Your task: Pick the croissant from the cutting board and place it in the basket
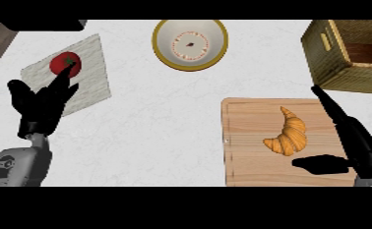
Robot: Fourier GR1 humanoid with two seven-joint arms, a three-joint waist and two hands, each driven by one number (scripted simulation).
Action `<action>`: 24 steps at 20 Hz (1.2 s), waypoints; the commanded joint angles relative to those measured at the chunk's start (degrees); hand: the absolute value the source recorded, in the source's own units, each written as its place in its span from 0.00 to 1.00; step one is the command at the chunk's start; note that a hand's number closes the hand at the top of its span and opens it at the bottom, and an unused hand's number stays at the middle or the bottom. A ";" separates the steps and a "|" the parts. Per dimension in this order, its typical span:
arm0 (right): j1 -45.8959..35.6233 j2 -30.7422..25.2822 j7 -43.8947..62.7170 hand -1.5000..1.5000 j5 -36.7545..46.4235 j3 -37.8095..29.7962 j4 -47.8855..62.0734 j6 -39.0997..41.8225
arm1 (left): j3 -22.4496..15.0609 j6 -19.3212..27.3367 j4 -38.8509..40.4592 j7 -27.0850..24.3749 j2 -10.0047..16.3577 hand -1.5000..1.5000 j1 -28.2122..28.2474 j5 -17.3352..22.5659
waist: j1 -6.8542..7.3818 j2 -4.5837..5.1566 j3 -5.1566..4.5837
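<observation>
Croissant [287, 133] lay on the cutting board [247, 166], a little right of the board's middle, with its thin tip pointing toward the far edge. The right hand [350, 133] stood over the board's right edge, just beside the pastry. Its fingers were straight and well apart from the thumb, and it held nothing. The thumb lay low over the board's near right corner. Whether any finger touched the pastry could not be told.

The main risk was probably in the closing. With the fingers at one flank only, curling them in might have shoved the croissant leftward across the board rather than caught it. Its curved, tapering shape added to this, since a pinch near the thin tip would likely have let the heavy end swing down.

The basket [323, 51] stood just past the board's far right corner and had tall walls. A carry kept low could have struck the wall nearest the board, so height looked necessary before crossing.

Well to the left of the board, the left hand [38, 106] rested open with its fingers up, near a tomato [65, 64] on a grey mat [87, 88]. A plate [190, 67] beyond the board's far left corner was off the likely path.
</observation>
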 commanded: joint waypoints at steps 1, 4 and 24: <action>-0.32 -0.38 -1.56 0.00 0.44 0.05 1.71 -0.55 | 1.45 -0.94 5.74 -2.29 -1.53 0.50 -3.95 -1.61 | -0.24 0.00 -0.02; 4.23 -0.31 -5.02 0.00 0.14 -0.06 -0.62 -1.34 | 1.54 -1.18 -4.09 1.16 -1.20 0.50 1.79 -1.31 | -0.11 -0.07 -0.01; -1.01 0.51 -5.68 0.00 4.30 1.98 7.37 -3.49 | 3.93 -4.61 -0.22 1.29 -2.58 0.50 -0.70 -3.61 | -0.03 0.00 -0.02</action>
